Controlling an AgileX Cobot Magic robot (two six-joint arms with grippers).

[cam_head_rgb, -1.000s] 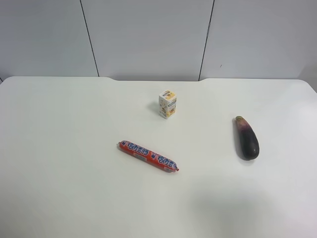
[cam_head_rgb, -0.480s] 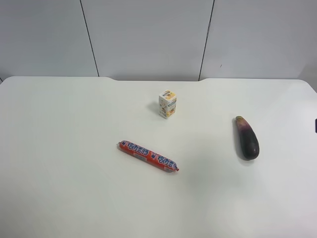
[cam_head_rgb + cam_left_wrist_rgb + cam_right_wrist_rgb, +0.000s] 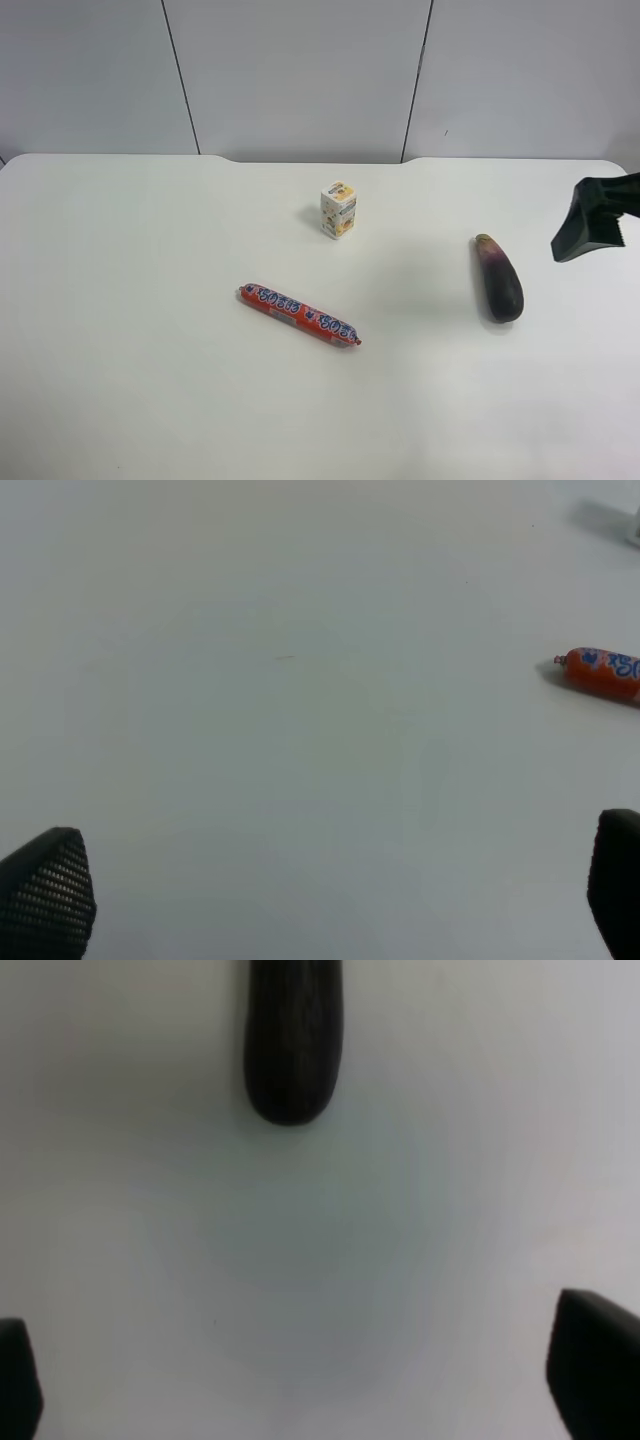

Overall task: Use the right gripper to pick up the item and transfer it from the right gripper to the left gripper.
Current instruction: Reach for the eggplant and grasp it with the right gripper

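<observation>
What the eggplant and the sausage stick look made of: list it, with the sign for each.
Eggplant: smooth dark skin with a faint sheen; real or plastic replica, cannot tell.
Sausage stick: shiny printed red film casing, pinched at the ends, likely plastic.

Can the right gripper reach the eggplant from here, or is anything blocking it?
Probably yes: the right gripper is open, the eggplant lies just ahead, and only bare table lies between them.

Gripper (image 3: 588, 230) nr eggplant (image 3: 498, 278), apart
</observation>
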